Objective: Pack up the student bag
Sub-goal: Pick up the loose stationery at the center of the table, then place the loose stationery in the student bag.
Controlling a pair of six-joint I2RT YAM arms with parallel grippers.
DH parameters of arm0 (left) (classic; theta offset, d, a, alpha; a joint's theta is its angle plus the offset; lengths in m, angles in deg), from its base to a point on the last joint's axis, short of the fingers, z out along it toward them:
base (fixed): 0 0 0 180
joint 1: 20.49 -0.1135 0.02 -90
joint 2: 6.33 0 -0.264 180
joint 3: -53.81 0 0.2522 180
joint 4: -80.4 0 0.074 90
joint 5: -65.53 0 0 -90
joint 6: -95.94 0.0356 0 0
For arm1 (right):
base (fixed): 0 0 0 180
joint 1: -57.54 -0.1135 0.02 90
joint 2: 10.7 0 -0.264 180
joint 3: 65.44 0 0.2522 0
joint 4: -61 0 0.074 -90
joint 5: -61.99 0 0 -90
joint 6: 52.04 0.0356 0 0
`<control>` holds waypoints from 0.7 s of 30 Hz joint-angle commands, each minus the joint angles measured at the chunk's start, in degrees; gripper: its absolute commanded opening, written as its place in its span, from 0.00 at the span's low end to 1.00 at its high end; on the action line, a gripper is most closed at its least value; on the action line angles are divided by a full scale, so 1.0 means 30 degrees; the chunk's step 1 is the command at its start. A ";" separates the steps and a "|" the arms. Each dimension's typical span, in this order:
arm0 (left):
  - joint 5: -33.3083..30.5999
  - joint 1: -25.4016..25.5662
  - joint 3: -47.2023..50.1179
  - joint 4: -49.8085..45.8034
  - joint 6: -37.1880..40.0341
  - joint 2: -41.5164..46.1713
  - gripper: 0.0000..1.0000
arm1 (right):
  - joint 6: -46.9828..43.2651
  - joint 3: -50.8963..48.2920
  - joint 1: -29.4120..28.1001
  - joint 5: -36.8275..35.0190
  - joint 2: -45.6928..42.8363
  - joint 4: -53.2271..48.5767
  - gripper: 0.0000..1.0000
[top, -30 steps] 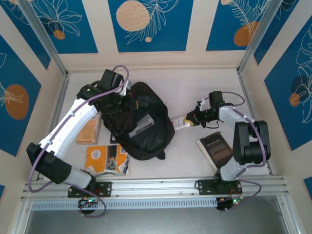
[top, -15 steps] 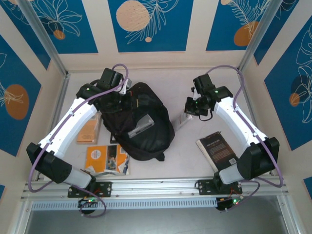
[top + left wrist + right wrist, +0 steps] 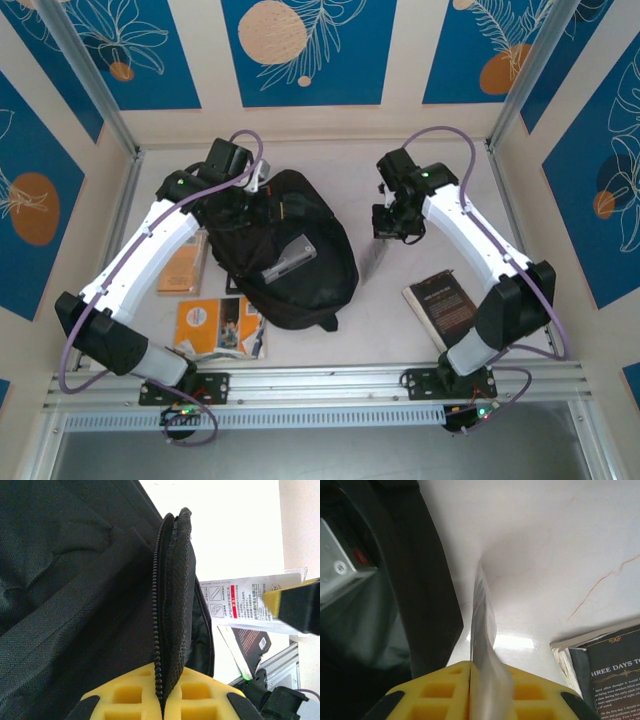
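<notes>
**Materials and form.** The student bag (image 3: pixel 300 270) is black woven fabric, soft and rounded. It lies at the middle of the pale, smooth counter (image 3: pixel 340 168). A grey oblong box (image 3: pixel 288 257) with a red mark sits in the bag's opening.

**Left pincer** (image 3: pixel 162 695): the yellow foam pads are pressed together on the bag's zippered edge, and that flap stands upright from the pads.

**Right pincer** (image 3: pixel 472 680): it is opening around a thin, glossy plastic packet (image 3: pixel 482 630). The right wrist camera sees the packet edge-on, and the left wrist camera shows its printed label. It hangs just beside the bag's right flank, above the counter.

**Edges and room.**
- A dark book (image 3: pixel 445 305) with gold print lies flat near the right arm's base, apart from the bag.
- Orange books (image 3: pixel 215 325) lie by the bag's left and near edge, under the left arm.
- Bare counter runs between the bag and the dark book, and along the far wall.
</notes>
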 commanded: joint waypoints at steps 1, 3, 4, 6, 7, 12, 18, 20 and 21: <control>0.0184 -0.0250 -0.0599 -0.0001 0.0031 0.0101 0.00 | -0.0311 -0.0733 -0.0195 0.0924 0.0889 -0.0923 0.19; 0.0194 -0.0279 -0.0647 -0.0034 0.0052 0.0133 0.00 | -0.0303 -0.0782 -0.0125 0.1149 0.0954 -0.0766 0.19; 0.0183 -0.0277 -0.0676 -0.0062 0.0020 0.0161 0.00 | -0.0242 -0.0706 -0.0092 0.1157 0.0905 -0.0802 0.16; 0.0173 -0.0309 -0.0803 -0.0092 -0.0039 0.0155 0.00 | -0.0009 -0.0459 -0.0117 0.0538 0.0267 -0.0674 0.01; 0.0187 -0.0307 -0.0883 -0.0092 -0.0070 0.0185 0.00 | 0.0061 -0.0279 -0.0090 0.0248 -0.0155 -0.0596 0.00; 0.0614 -0.0281 -0.1904 0.0309 -0.0971 0.0091 0.00 | 0.0466 0.2179 0.0019 -0.0999 -0.2034 -0.1374 0.00; 0.0506 -0.0247 -0.4388 0.0320 -0.2090 -0.0413 0.00 | 0.2510 0.4373 0.0151 0.1837 -0.4646 -0.1172 0.00; 0.0430 -0.0250 -0.5310 0.0217 -0.2301 -0.0604 0.00 | 0.3243 0.4840 0.0171 0.3028 -0.5173 -0.1120 0.00; 0.0474 -0.0248 -0.5747 0.0201 -0.2402 -0.0763 0.00 | 0.3651 0.4960 0.0172 0.3553 -0.5430 -0.1053 0.00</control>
